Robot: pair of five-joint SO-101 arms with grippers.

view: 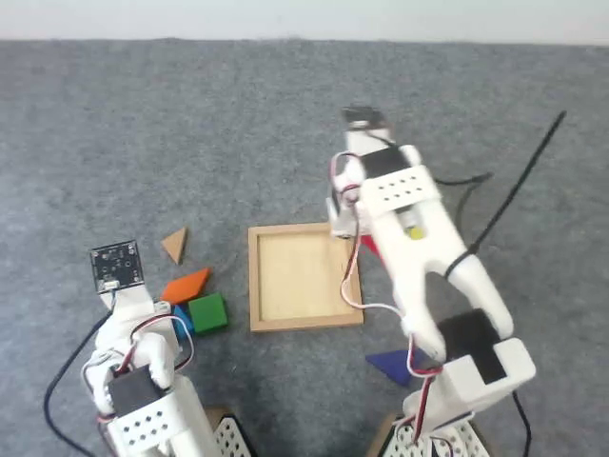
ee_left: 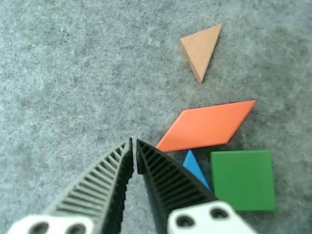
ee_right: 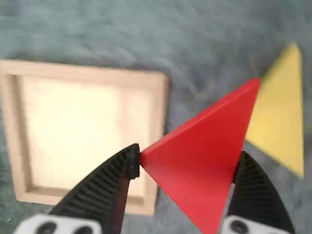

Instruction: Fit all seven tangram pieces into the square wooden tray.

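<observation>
Right gripper clamped across red triangle, just beside the wooden tray rim. Piece looks light, rigid, slick-painted (grip the straight edges, not corners). Left gripper closed, empty, near orange parallelogram.

Both arms are white plastic shells with black servo blocks, hole-dotted plates and thin red, white and black wires looping along them. The left arm, left of the wooden tray, carries a black square board speckled with pale dots, and a black cable runs beside the right arm, right of the tray. The left gripper and right gripper have ribbed black fingers on white mounts with round screw holes.
</observation>
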